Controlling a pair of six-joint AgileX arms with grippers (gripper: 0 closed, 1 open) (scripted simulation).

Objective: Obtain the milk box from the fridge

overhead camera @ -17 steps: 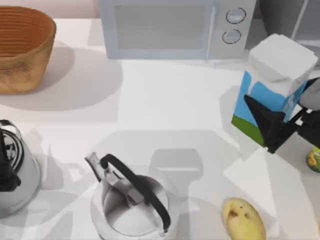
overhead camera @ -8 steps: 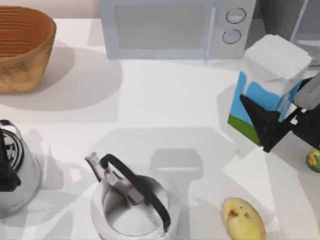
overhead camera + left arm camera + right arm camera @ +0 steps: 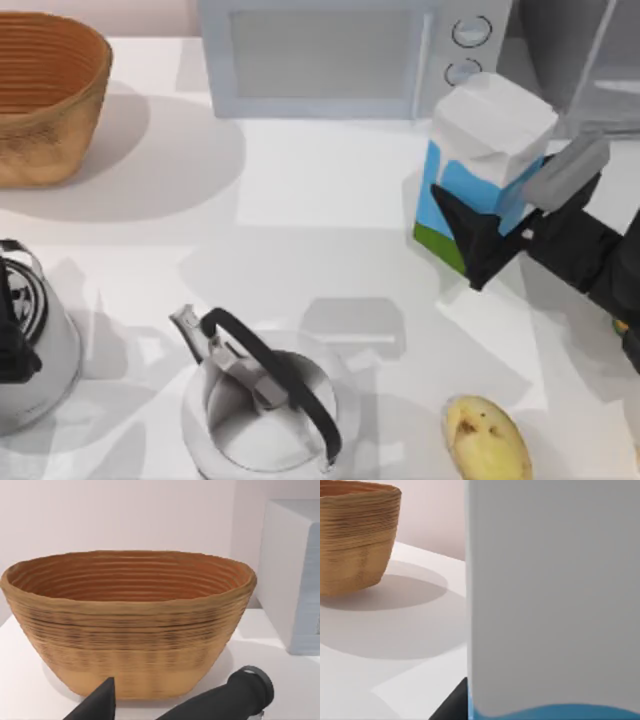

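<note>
Top view: milk box (image 3: 487, 165) sits at about 2 o'clock on the desk (image 3: 330, 220), just in front of the microwave (image 3: 345, 55) knobs and outside the fridge (image 3: 585, 60), which stands at the far-right corner. Right pincer (image 3: 492, 232) is clamped on the carton's lower half, dark fingers against the blue and green sides; carton appears held. Left pincer (image 3: 165, 707) is parked by the grey lidded pot at about 9 o'clock; cannot tell whether it is open.

Orientation: carton's long axis is near vertical, white gable top leaning toward 1 o'clock, green base toward 7 o'clock.

Risks, judged:
- Grip is low on a tall carton, so a quick swing could tip or pivot it in the fingers.
- Gable top is near the microwave face; a drift toward 12 o'clock could clip it.
- Kettle (image 3: 265, 400) and potato (image 3: 487, 437) lie toward 6 o'clock; a careless set-down there could knock them.
</note>
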